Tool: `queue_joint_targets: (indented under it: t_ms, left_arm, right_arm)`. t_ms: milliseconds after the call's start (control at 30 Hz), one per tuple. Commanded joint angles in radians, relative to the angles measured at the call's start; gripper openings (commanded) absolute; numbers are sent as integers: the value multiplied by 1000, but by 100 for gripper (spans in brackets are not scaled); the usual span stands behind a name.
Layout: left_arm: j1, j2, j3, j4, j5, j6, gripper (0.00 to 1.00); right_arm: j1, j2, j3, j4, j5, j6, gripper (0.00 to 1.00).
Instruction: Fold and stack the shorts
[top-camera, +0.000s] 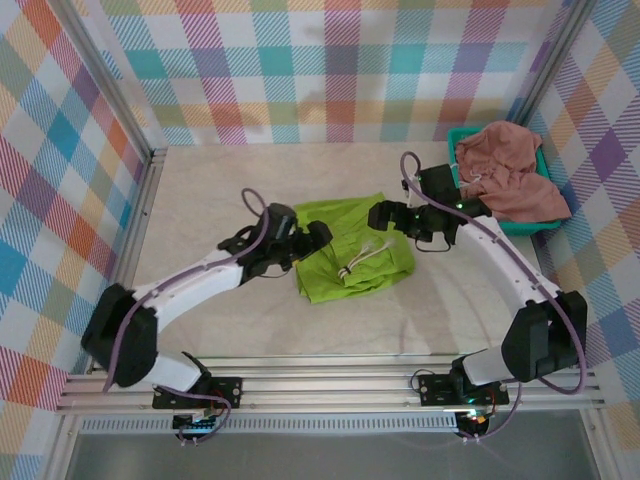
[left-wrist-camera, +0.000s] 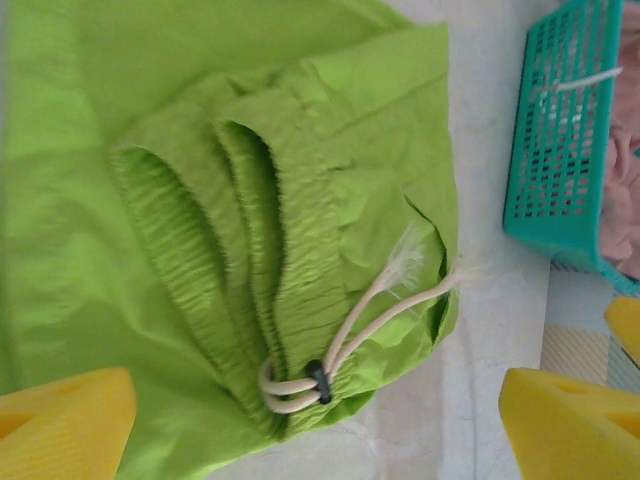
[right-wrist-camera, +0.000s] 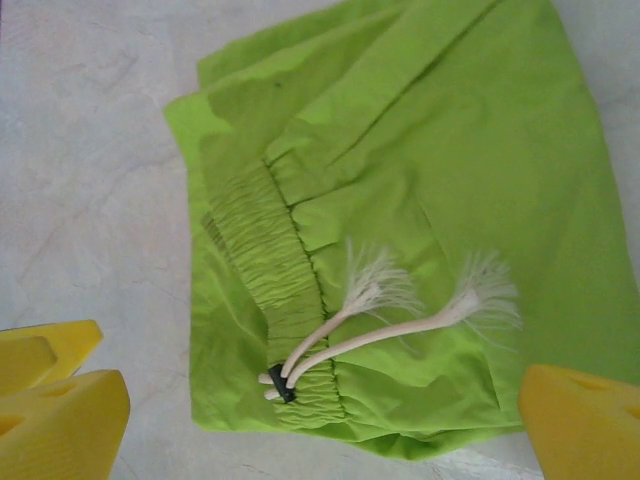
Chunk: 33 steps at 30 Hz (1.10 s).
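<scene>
Top view: the lime green shorts (top-camera: 352, 262) lie folded mid-table between the left gripper (top-camera: 320, 234) and right gripper (top-camera: 380, 215); the salmon pink shorts (top-camera: 510, 180) sit heaped in the teal basket (top-camera: 462, 134), far right. Left wrist view: jaws spread wide, released, over the white drawstring (left-wrist-camera: 390, 300). Right wrist view: jaws likewise spread, gripping nothing.

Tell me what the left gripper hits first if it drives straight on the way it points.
The green shorts: the left gripper hangs open, aimed at their waistband and white drawstring. How far off the cloth lies is unclear, but nothing shows in between.
</scene>
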Motion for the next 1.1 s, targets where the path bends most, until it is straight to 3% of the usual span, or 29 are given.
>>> queue_joint_targets:
  t_ms: [0,300,833,1067]
  left_arm:
    - [-48,125,90,-43,21,-6,90]
    - [-86,395,258,-103,-54,26,78]
    - [-85,522,353,-102,-133,95,59]
    - [-85,522,359,-132,-152,109,29]
  right_arm:
    - [-33,-41,-45,94,-69,23,100]
    - [-94,-100,-122,114,-106,20,99]
    - [-117,-130,-185,123,-131,8,100]
    - [-119,-130,-202,133,-139,13,100]
